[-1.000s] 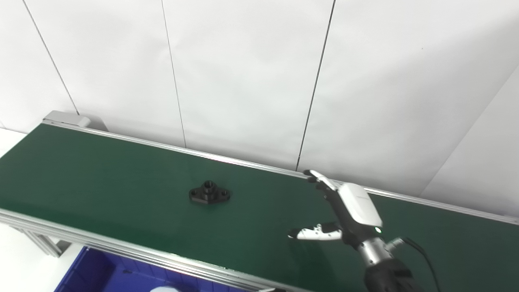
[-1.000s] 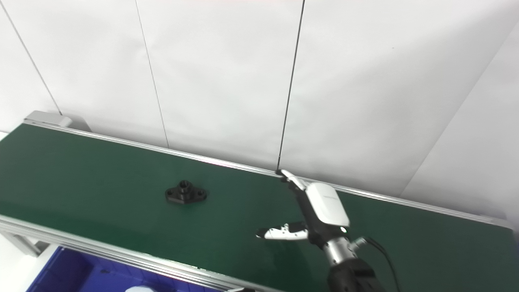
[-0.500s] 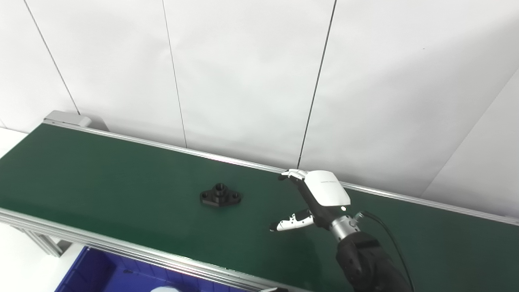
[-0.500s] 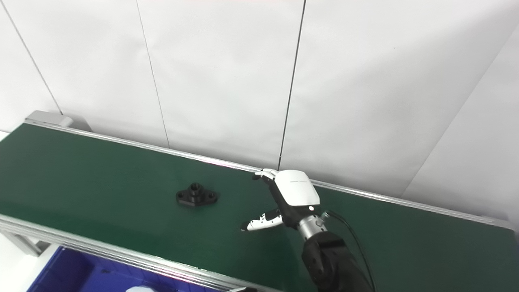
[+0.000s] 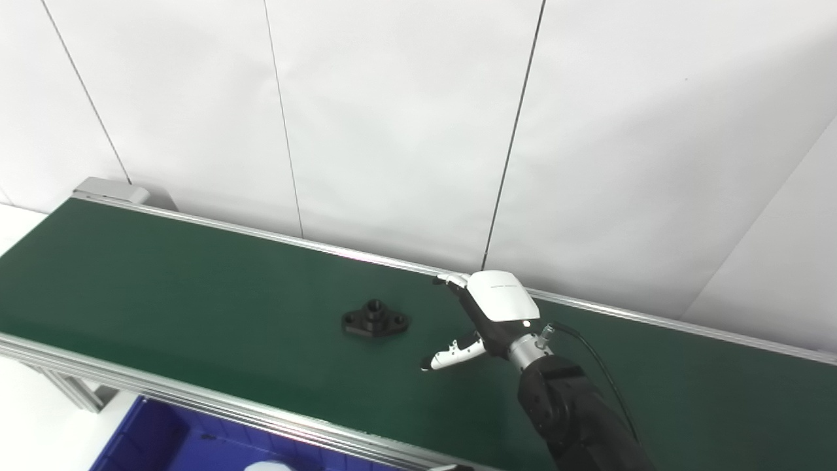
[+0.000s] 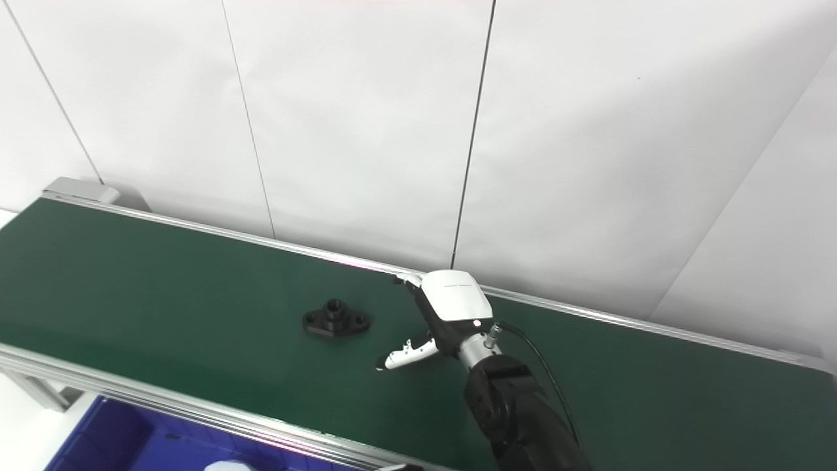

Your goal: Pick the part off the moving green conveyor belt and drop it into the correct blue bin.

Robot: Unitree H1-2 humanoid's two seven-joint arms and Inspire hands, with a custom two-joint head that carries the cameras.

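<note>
- Green conveyor belt [image 5: 163, 275] runs diagonally in front of a white panelled wall [image 5: 392, 118], its far-left end high in the frame and its right end lower.
- Part [image 5: 375, 322]: black flanged piece with a raised round boss in the middle and a hole in each ear. It lies flat on the belt, roughly mid-width, a little nearer the belt's far rail than the near one.
- Right hand [image 5: 487, 317]: above the belt, to the right of the part, near it but clearly apart. No contact.
- Hand state: spread and empty. Fingers [image 5: 451, 280] reach toward the belt's far rail; the thumb [image 5: 451, 355] points back along the belt toward the part, on the near side.
- The part sits left of the gap between thumb and fingers, outside the hand's span.
- The white back shell of the hand faces up toward the cameras; the black forearm [image 5: 575, 418] and a cable lead down to the bottom edge.
- Blue bin [image 5: 163, 441]: below the belt's near rail, partly cut off at the bottom edge. A pale rounded object [image 5: 265, 466] shows inside it; too little is visible to identify it.
- Left hand: only a sliver shows at the bottom edge.
</note>
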